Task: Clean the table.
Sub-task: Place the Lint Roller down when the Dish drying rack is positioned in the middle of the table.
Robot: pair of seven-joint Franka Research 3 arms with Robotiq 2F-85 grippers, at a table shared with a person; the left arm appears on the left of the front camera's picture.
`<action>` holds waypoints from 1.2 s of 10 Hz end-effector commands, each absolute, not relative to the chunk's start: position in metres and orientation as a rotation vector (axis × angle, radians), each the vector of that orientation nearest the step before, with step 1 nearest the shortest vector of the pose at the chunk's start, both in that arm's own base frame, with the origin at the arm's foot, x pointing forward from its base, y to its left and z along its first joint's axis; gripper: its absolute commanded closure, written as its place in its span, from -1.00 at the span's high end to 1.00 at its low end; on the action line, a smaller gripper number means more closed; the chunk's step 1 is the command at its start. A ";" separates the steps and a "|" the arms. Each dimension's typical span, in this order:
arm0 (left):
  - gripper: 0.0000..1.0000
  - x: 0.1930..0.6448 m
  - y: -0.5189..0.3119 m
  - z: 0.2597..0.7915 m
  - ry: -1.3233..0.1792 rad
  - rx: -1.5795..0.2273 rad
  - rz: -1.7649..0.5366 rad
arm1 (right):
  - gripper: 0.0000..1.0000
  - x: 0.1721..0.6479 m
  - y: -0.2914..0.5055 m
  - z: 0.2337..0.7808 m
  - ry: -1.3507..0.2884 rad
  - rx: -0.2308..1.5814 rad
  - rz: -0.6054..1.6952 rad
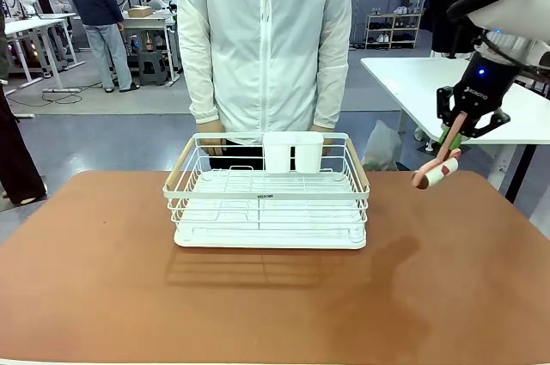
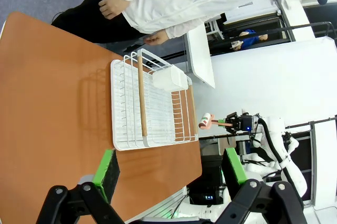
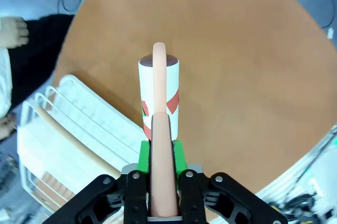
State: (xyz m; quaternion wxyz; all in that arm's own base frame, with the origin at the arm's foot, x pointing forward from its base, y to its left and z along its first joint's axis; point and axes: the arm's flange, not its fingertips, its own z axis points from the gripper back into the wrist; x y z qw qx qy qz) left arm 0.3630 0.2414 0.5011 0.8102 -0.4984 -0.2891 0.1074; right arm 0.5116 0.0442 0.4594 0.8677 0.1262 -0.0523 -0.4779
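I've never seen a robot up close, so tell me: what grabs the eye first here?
Probably the right gripper, shut on a pink-handled lint roller held in the air above the table's far right corner. Next, the white wire rack sitting mid-table with a white cup holder on its far rim, and a person in a white jacket standing just behind it.

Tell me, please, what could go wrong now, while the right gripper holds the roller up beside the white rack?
1. The right gripper pinches only the thin pink handle of the lint roller, whose head hangs low past the fingertips; it might swing or slip.
2. The white wire rack stands close beside it on the table; a sweep could knock it.
3. The person's hands rest at the rack's far edge, near the arm's possible path.
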 end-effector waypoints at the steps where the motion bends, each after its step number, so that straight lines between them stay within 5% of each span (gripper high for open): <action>1: 1.00 0.361 0.243 0.502 -0.630 -1.086 0.221 | -0.58 0.509 0.056 0.435 -0.200 0.355 -1.072; 6: 1.00 0.361 0.243 0.502 -0.630 -1.086 0.221 | -0.58 0.508 0.063 0.386 -0.316 0.460 -1.239; 12: 1.00 0.361 0.243 0.502 -0.630 -1.086 0.221 | -0.58 0.523 0.053 0.341 -0.215 0.483 -1.394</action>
